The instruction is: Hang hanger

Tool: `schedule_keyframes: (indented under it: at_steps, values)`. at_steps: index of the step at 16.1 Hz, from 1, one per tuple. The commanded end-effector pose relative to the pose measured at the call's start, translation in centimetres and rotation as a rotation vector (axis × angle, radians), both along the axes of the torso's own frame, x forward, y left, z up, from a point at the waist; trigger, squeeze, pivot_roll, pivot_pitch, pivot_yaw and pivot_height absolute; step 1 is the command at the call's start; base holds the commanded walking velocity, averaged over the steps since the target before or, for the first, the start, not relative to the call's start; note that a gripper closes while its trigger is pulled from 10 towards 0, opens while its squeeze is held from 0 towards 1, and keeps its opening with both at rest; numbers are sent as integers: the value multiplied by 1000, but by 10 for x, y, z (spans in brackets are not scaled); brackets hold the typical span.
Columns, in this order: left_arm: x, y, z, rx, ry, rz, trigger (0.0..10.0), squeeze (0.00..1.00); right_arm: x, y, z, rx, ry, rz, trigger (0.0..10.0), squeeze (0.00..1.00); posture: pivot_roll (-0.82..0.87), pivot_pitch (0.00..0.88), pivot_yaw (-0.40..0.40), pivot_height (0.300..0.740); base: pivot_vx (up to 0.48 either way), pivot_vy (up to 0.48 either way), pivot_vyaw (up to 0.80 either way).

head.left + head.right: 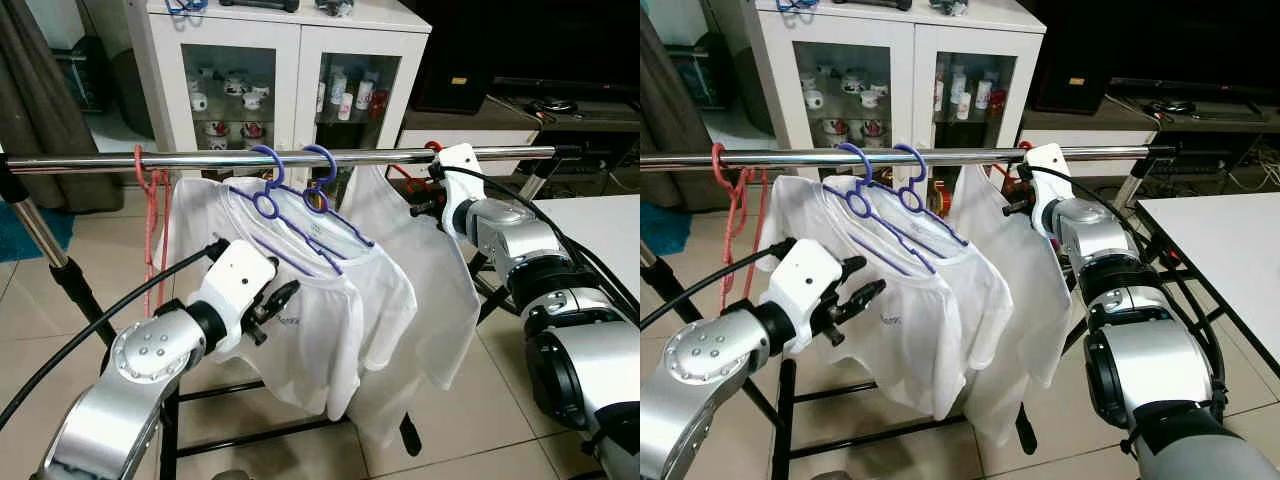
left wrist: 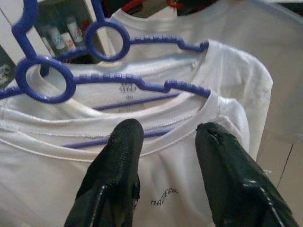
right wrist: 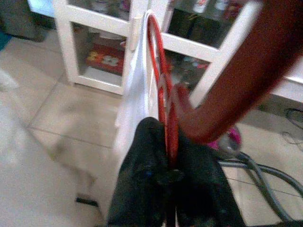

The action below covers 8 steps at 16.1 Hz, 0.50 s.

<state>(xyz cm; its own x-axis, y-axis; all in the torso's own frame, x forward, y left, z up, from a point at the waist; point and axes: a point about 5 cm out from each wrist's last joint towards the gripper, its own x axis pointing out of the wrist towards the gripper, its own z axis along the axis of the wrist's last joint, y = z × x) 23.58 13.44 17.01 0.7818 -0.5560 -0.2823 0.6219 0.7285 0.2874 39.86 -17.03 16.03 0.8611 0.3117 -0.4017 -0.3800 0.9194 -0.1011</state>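
Rail [image 1: 300, 159]: chrome, horizontal, in front of white glass-door cabinet [image 1: 290, 70].
Far left: empty red hanger [image 1: 150, 215] on rail.
Left pincer [image 1: 272, 303]: fingers spread, grasping nothing, near front white T-shirt [image 1: 310, 330]; chest print too small to read.
Purple hangers [image 1: 290, 205]: two, hooked on rail, carrying shirts.
Right pincer [image 3: 169, 161]: clenched on red hanger [image 3: 163, 94] with white shirt, at the rail.
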Motion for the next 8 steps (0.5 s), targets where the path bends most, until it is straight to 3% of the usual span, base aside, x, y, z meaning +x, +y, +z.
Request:
schedule_keyframes:
  at_steps: [1,4,6,8]
  values:
    - [0,-3,4,-18,-5,-13,10000,0,1,-4,6,26,-20,20,10000,1000,169,18,-105,740,0,0,0]
    - [1,0,3,-24,-8,28,10000,0,-1,-11,17,34,-60,71,10000,1000,170,7,-107,740,0,0,0]
    - [4,4,3,-99,7,97,10000,0,-10,-26,29,11,-101,138,10000,1000,164,0,-103,740,0,0,0]
    - [4,10,5,-63,-44,124,10000,0,-44,-38,50,40,-145,297,10000,1000,160,0,-94,740,0,0,0]
